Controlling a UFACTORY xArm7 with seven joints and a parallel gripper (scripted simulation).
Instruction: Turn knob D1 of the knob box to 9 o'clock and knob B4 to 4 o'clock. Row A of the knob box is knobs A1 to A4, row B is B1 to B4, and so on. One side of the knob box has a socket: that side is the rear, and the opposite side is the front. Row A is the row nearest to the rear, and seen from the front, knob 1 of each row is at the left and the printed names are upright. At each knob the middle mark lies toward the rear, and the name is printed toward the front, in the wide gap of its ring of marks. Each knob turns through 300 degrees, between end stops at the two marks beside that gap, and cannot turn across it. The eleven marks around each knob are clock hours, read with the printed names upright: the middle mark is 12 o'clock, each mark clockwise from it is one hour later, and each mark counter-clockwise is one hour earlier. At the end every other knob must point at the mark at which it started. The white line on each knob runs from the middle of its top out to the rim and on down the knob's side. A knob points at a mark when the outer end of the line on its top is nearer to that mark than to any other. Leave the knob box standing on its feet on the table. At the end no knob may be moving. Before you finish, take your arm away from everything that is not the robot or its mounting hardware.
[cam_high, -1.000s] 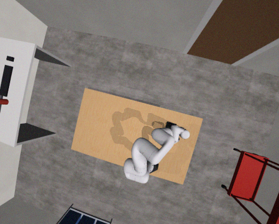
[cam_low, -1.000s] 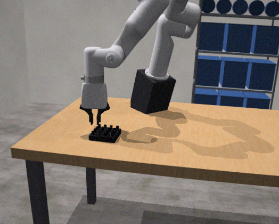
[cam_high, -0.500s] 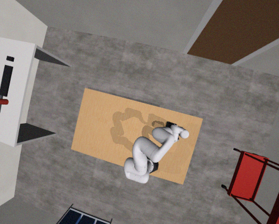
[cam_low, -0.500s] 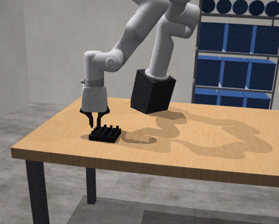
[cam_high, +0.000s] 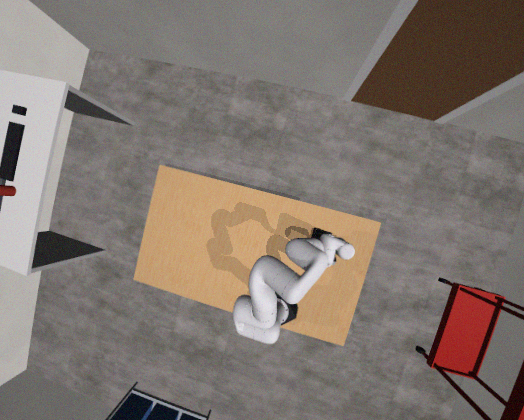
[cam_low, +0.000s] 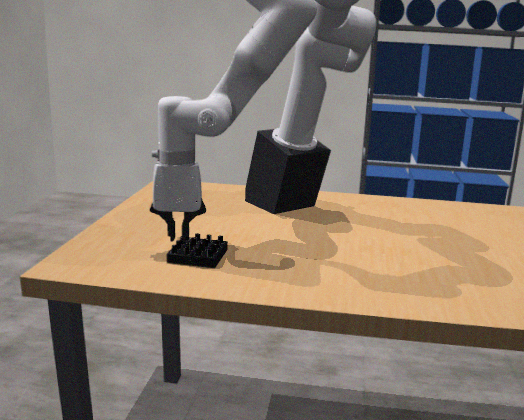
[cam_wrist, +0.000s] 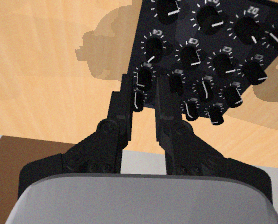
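The black knob box (cam_low: 194, 251) stands on the wooden table; in the overhead view only its corner (cam_high: 320, 232) shows from under the arm. In the wrist view the knob box (cam_wrist: 210, 55) fills the upper right, with several black knobs bearing white lines. My gripper (cam_low: 178, 235) points straight down at the box's near-left corner. In the wrist view its fingers stand a narrow gap apart, on either side of a knob (cam_wrist: 144, 77) in the box's edge row. I cannot tell whether they touch it. The printed names are too blurred to read.
The arm's black base block (cam_low: 286, 171) stands on the table behind the box. A blue shelf rack (cam_low: 445, 100) stands beyond the table's far right. A red cart (cam_high: 470, 335) and a white cabinet (cam_high: 25, 170) stand off the table.
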